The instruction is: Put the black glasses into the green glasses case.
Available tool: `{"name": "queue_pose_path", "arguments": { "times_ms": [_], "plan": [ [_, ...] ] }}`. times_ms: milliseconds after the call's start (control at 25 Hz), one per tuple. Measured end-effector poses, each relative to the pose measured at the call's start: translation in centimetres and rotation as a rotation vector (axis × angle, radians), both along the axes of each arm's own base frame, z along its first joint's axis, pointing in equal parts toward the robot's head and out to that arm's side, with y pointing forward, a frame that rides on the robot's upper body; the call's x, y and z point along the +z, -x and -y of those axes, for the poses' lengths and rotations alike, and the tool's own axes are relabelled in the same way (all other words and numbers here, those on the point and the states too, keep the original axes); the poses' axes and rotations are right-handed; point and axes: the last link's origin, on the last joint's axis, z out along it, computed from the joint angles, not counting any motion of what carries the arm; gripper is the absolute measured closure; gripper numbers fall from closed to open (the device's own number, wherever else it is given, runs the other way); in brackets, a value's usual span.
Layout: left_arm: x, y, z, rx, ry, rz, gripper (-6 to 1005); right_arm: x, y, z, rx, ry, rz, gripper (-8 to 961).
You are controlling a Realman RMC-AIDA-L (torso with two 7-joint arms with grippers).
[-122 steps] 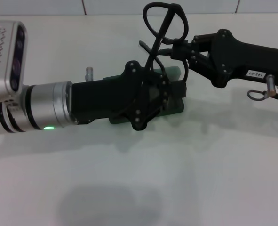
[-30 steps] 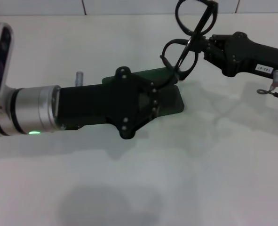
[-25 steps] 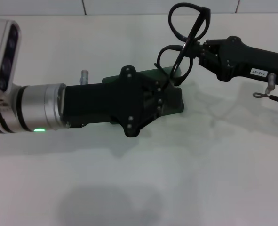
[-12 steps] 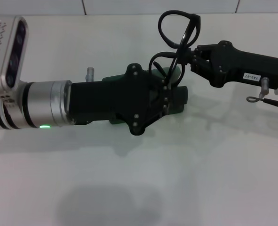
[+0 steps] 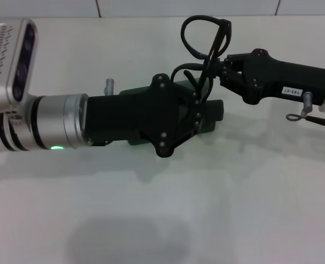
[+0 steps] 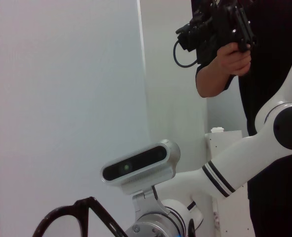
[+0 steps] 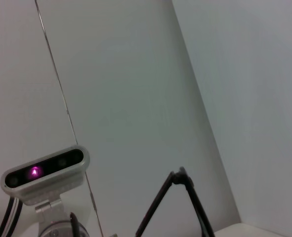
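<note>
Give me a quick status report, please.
Right gripper holds black glasses above green glasses case. Left gripper over case, covering it.

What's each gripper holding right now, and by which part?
The right gripper holds the black glasses by the frame near the bridge, above the green case. The left gripper is above the case; its hold is hidden.
</note>
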Motion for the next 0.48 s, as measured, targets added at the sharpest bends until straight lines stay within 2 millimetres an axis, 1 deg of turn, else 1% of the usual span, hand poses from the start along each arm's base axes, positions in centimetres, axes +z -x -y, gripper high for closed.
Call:
{"name": "queue_pose_path", "arguments": {
  "times_ms": [200,480],
  "plan": [
    [0.0,0.0,0.0,-0.002,-0.001,0.0,981,0.2,0.1,-0.1,-0.001,-0.006,-0.009,910],
    [-0.1,0.3,0.1,0.006,-0.005,-0.004,981,1.2,0.0,-0.4,-0.033,-0.017,-0.06,910]
  ]
}}
